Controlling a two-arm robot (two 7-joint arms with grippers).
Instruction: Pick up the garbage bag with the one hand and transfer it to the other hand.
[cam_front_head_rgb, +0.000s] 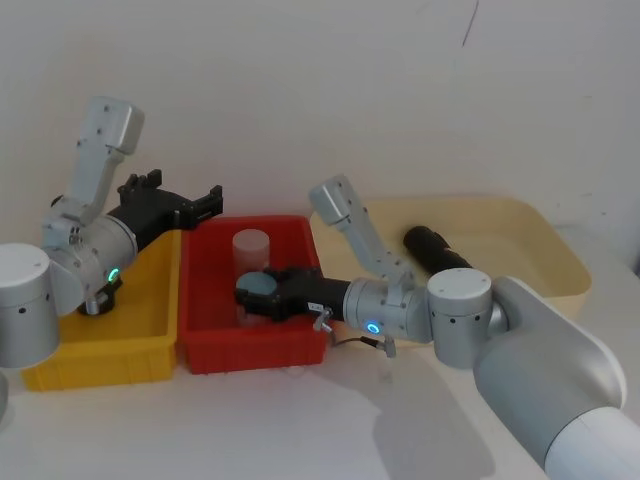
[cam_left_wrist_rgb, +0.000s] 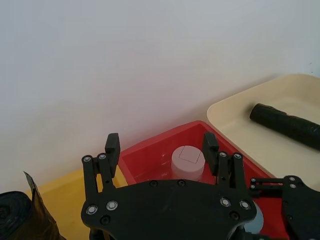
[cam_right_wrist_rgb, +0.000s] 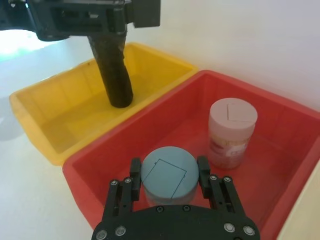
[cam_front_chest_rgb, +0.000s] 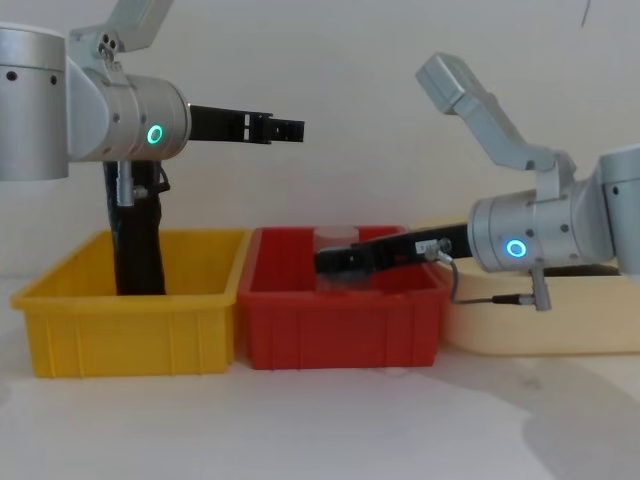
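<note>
The garbage bag (cam_front_chest_rgb: 138, 240) stands upright, below and behind the left gripper's (cam_front_chest_rgb: 285, 128) spread, empty fingers. The right gripper (cam_front_head_rgb: 250, 286) clasps a grey-lidded jar (cam_right_wrist_rgb: 169, 176).

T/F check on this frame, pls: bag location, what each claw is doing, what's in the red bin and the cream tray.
1. The garbage bag stands on end in the yellow bin. True.
2. The left claw grips the garbage bag. False: it is open and empty, raised above the bins.
3. The right claw is reaching into the cream tray. False: it is down in the red bin, at the grey-lidded jar.
4. A slimmer black roll lies on its side in the cream tray. True.
5. The red bin holds one jar. False: there are two, the grey-lidded jar and a pink-capped jar.
</note>
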